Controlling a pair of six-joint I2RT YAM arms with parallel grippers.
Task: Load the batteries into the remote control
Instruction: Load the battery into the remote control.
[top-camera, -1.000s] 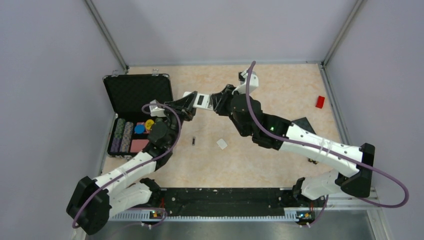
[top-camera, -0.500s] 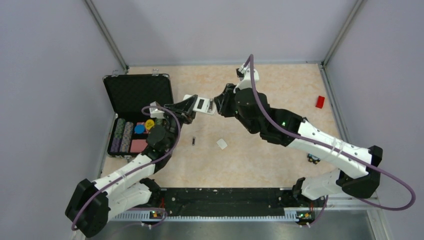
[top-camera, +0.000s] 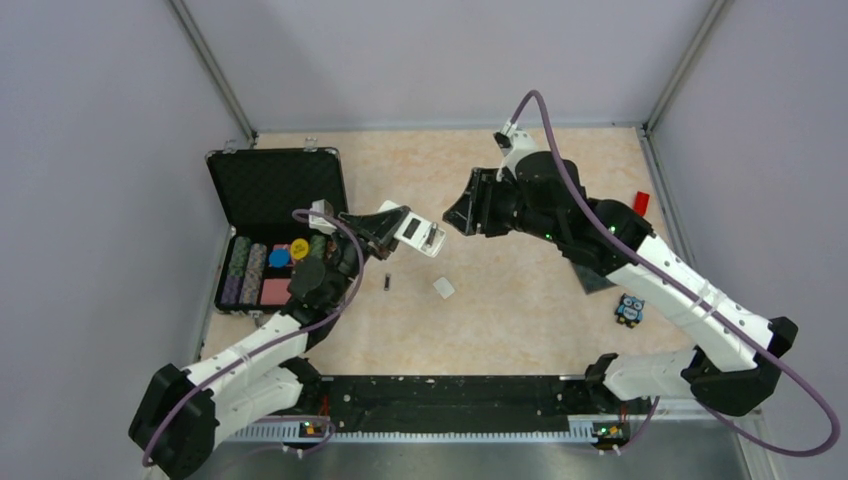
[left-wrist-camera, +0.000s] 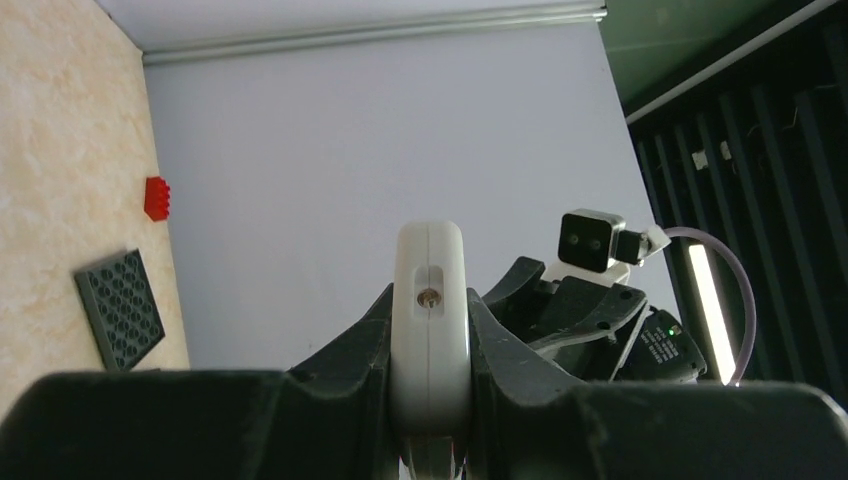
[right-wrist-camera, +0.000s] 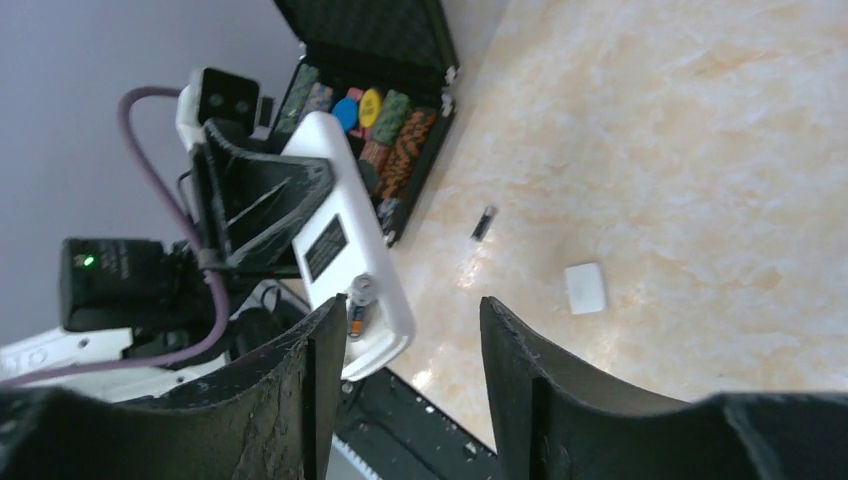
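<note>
My left gripper (left-wrist-camera: 430, 335) clamps remote (top-camera: 420, 232) aloft, tilted | my right gripper (right-wrist-camera: 408, 330): jaws apart, empty, near it | seated battery (right-wrist-camera: 357, 300) in bay, spare battery (top-camera: 388, 283) on table (top-camera: 520, 300) | risk: bay uncovered, tilt could spill seated battery.

The remote control (top-camera: 417, 230) is white, the table (top-camera: 520, 310) marbled beige, the block (top-camera: 640, 203) red, the case (top-camera: 275, 185) black.
</note>
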